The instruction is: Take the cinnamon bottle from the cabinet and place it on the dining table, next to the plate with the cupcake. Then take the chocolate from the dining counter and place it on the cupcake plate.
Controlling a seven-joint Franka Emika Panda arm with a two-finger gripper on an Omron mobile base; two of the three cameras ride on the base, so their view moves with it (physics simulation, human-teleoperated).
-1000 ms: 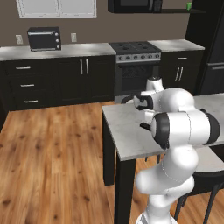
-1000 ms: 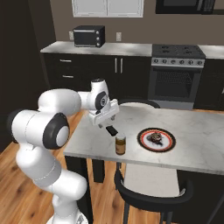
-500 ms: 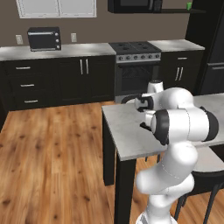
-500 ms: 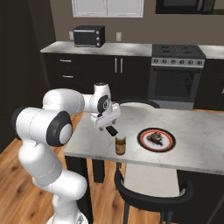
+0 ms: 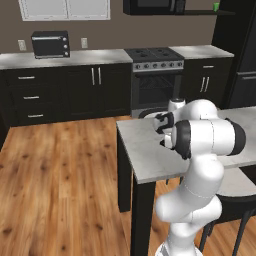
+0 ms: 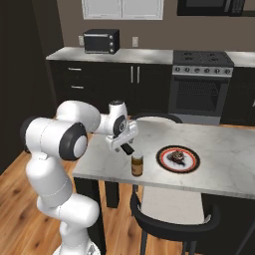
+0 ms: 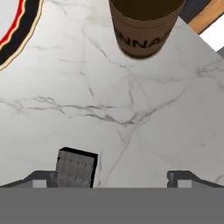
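Gripper (image 6: 127,148) comes down wide open and empty, the cinnamon bottle (image 6: 137,164) standing by the plate (image 6: 178,159) near the worktop's (image 6: 224,169) front edge; chocolate next.

The cinnamon bottle (image 6: 137,164) stands on the dining table (image 6: 224,164) near its front edge, just left of the plate (image 6: 178,159); the gripper (image 6: 126,146) hangs just behind-left of the bottle.

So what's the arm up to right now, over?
Gripper open, empty, jaws wide above the dining table. Cinnamon bottle upright beside the plate. Nothing in the way.
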